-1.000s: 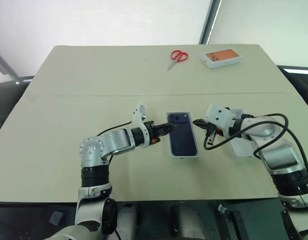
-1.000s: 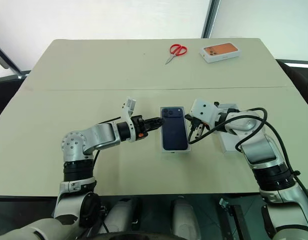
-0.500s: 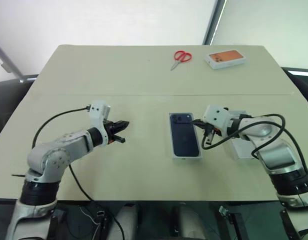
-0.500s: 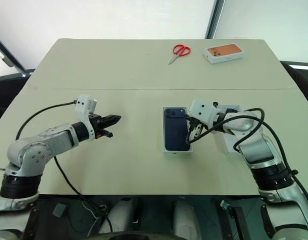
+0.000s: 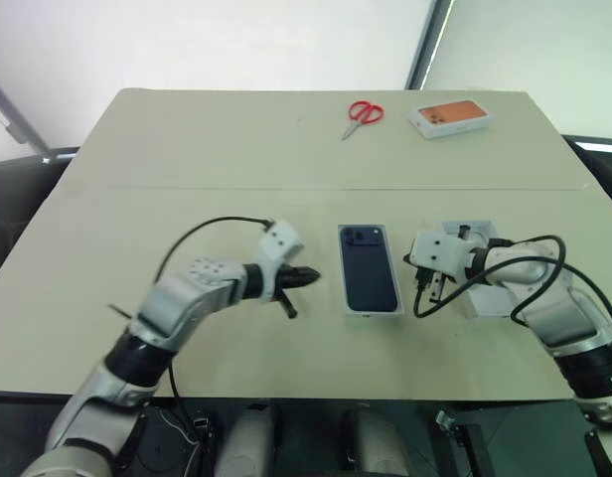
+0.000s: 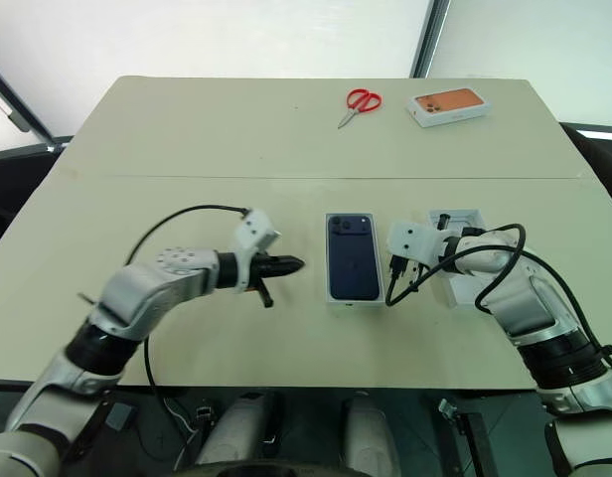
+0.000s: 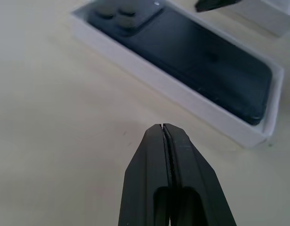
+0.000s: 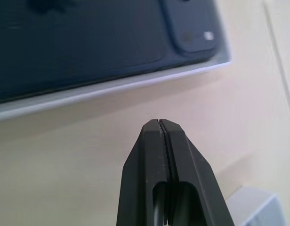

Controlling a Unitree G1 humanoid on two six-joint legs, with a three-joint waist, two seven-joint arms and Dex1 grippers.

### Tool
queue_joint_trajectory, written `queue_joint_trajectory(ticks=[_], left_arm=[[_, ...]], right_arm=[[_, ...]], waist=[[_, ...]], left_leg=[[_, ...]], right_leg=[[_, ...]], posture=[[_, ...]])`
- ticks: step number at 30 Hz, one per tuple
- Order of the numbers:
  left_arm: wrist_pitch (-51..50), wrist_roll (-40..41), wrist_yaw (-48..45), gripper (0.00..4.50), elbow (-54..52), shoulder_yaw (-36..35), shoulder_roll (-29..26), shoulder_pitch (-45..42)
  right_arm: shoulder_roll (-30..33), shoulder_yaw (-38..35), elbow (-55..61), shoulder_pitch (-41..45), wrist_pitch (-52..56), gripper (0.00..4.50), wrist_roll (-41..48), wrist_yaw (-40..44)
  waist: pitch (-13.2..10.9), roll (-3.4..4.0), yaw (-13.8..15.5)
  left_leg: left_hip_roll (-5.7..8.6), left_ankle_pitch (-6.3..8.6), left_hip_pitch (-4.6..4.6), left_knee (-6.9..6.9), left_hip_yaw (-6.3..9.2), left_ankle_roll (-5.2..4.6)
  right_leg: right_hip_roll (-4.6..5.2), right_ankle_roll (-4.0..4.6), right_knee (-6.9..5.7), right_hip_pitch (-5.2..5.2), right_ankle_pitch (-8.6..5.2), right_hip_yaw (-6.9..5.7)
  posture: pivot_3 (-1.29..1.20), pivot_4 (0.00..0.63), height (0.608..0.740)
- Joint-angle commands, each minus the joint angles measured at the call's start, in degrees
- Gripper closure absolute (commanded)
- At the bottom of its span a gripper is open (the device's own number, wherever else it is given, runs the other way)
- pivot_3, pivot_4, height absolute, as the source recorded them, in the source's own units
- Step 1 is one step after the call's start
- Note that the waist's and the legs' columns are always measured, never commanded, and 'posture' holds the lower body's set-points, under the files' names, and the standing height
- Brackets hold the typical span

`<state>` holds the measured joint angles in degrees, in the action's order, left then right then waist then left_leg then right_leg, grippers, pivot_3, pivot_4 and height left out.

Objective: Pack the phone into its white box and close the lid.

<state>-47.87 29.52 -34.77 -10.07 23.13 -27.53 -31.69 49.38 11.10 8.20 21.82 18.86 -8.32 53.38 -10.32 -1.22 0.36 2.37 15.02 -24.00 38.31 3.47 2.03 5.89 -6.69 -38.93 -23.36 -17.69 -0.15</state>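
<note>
Phone (image 6: 351, 255) lay back-up inside the white box (image 6: 352, 299) at table centre, camera cluster toward the far end; the tray's thin walls showed all round it. Over the last second I had swung the left gripper (image 6: 292, 264) out wide and brought it back, so it sat just beside the box's left wall, its 2 fingers pressed together on nothing. The right gripper (image 6: 393, 266) had backed off the box's right wall a little and sunk, fingers likewise pressed together, empty. The lid (image 6: 463, 260) lay near the right arm, partly hidden by it. I judged the phone packed; the lid was the remaining step, not yet gripped.
</note>
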Motion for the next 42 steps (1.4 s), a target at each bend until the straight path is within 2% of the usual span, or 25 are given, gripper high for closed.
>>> queue_joint_trajectory(ticks=[1,9,16,29,32,36,38,40,42], left_arm=[[1.79,-3.52,-2.80,4.45,2.01,2.12,1.59,-2.01],[1.72,-7.01,-4.79,4.45,5.87,3.34,8.60,-4.21],[2.25,-10.21,-4.58,4.45,10.33,3.21,13.65,-6.14],[2.27,-12.71,-8.11,4.45,11.45,1.55,14.99,-6.33],[2.25,-13.21,-7.66,4.50,11.42,0.55,14.63,-6.02],[2.06,-12.92,-7.30,4.50,10.72,-1.49,14.17,-5.63],[3.62,-11.74,-7.85,4.50,8.35,-5.30,12.06,-4.18],[6.15,-10.85,-9.40,4.50,5.68,-7.97,9.63,-2.30],[7.86,-10.53,-10.55,4.50,4.19,-8.71,8.45,-1.14]], right_arm=[[0.91,-0.32,4.15,-1.34,0.25,4.50,-0.27,0.75],[0.72,0.34,7.61,-3.32,1.60,4.50,0.34,2.41],[1.49,-0.23,9.24,-4.69,2.27,4.50,1.28,3.87],[3.42,-2.72,7.41,-4.05,3.73,4.50,1.10,3.99],[4.22,-5.01,7.11,-3.51,6.46,3.73,2.69,4.72],[5.07,-8.69,9.51,-3.73,9.94,1.70,7.01,6.58],[4.46,-13.66,13.04,-3.19,18.56,0.86,11.34,6.12],[5.00,-16.04,15.10,-2.47,30.21,0.86,14.47,5.76],[5.79,-16.25,16.09,-1.98,36.90,0.86,16.27,5.26]], waist=[[0.00,0.00,-0.68],[0.00,0.01,-0.88],[0.01,0.02,0.08],[0.02,0.01,0.32],[0.01,0.01,0.31],[0.01,0.01,0.27],[0.00,0.02,0.13],[0.00,0.04,-0.44],[0.01,0.05,-0.65]], left_leg=[[-0.03,0.00,0.01,-0.02,0.00,0.00],[-0.05,-0.02,0.04,-0.04,0.06,0.01],[-0.01,-0.02,0.06,0.02,0.07,0.02],[0.00,-0.02,0.10,0.05,0.06,0.02],[0.00,-0.02,0.10,0.05,0.06,0.02],[-0.01,-0.02,0.10,0.04,0.06,0.02],[-0.02,-0.02,0.10,0.04,0.07,0.02],[-0.06,-0.02,0.08,0.03,0.06,0.02],[-0.12,-0.03,0.09,-0.01,0.10,0.04]], right_leg=[[-0.01,0.00,-0.01,-0.01,0.00,0.00],[-0.04,-0.01,-0.10,-0.01,0.00,-0.03],[-0.01,-0.01,-0.08,0.07,0.00,-0.04],[0.00,-0.01,-0.05,0.14,0.00,-0.03],[0.00,-0.01,-0.05,0.13,0.00,-0.03],[0.00,-0.01,-0.05,0.12,0.00,-0.04],[-0.01,-0.01,-0.05,0.12,0.00,-0.04],[-0.01,-0.01,-0.08,0.04,0.00,-0.03],[-0.04,0.00,-0.10,0.03,0.00,-0.04]], posture=[[0.00,0.150,0.697],[0.00,0.150,0.697],[0.00,0.150,0.697],[0.00,0.150,0.697],[0.00,0.150,0.697],[0.00,0.150,0.697],[0.00,0.150,0.697],[0.00,0.150,0.697],[0.00,0.150,0.697]])
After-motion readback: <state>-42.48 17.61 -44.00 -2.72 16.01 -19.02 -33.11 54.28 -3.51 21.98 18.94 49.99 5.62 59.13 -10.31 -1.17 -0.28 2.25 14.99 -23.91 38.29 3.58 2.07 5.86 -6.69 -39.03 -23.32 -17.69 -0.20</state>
